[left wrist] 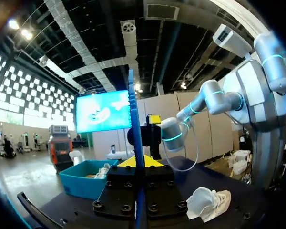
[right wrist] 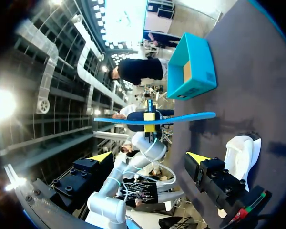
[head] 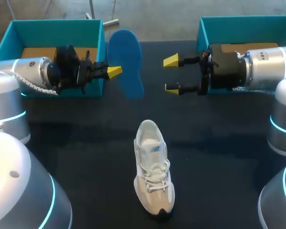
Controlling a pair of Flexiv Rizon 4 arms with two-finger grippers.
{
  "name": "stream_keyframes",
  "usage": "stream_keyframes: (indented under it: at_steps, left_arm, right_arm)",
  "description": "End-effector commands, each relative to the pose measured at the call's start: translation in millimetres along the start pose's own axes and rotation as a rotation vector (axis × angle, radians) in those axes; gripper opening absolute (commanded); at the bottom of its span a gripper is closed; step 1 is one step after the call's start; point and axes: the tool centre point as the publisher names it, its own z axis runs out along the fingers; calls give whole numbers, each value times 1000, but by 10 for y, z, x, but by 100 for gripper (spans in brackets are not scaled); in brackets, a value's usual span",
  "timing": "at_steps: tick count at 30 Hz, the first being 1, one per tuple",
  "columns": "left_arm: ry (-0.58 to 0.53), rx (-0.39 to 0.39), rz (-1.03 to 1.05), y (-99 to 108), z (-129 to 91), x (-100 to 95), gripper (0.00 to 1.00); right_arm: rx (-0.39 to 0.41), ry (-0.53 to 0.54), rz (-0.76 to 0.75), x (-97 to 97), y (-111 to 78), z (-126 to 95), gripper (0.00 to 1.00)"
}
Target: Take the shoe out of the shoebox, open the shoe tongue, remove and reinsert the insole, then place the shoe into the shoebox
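Observation:
My left gripper (head: 114, 71) is shut on a blue insole (head: 126, 62) and holds it in the air, on edge, beside the left teal shoebox (head: 55, 28). In the left wrist view the insole (left wrist: 135, 124) rises edge-on from between the shut yellow tips (left wrist: 139, 161). My right gripper (head: 171, 75) stands wide open a short way right of the insole, facing it and holding nothing. From the right wrist, the insole (right wrist: 181, 118) hangs ahead of the open gripper (right wrist: 150, 157). The white and beige shoe (head: 152, 171) lies on the dark table, toe toward the near edge, nearer than both grippers.
A second teal shoebox (head: 243, 26) stands at the back right behind my right arm. The dark table (head: 219, 157) stretches bare on both sides of the shoe. The shoe (left wrist: 209, 202) also shows beside the left gripper, and the shoe (right wrist: 243, 152) shows beside the right finger.

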Motion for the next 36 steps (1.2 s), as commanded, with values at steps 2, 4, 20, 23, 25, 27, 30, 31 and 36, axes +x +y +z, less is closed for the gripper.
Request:
stream_keyframes:
  at_steps: [2,4,20,23,25,27,30,31,36]
  left_arm:
    - [10,-99,736,-18,-3,19,0]
    - [10,-99,736,-18,-3,19,0]
    - [17,-134,1238,-52,127,-153,0]
    - [19,-137,1360,-64,110,-201,0]
    - [22,-108,1437,-98,83,-224,0]
    - [7,-114,1533,-136,52,-249,0]
    - [17,-104,1776,-174,-3,-247,0]
    - [17,-104,1776,-174,-3,-247,0]
    - [17,-104,1776,-174,-3,-247,0]
  right_arm:
    - [-2,-1,1,-3,2,26,100]
    - [-2,-1,1,-3,2,26,100]
    - [-2,-1,1,-3,2,26,100]
    - [-2,-1,1,-3,2,26,100]
    - [-2,-1,1,-3,2,26,100]
    - [-2,-1,1,-3,2,26,100]
    - [-2,-1,1,-3,2,26,100]
    - [-2,-1,1,-3,2,26,100]
    - [-2,-1,1,-3,2,26,100]
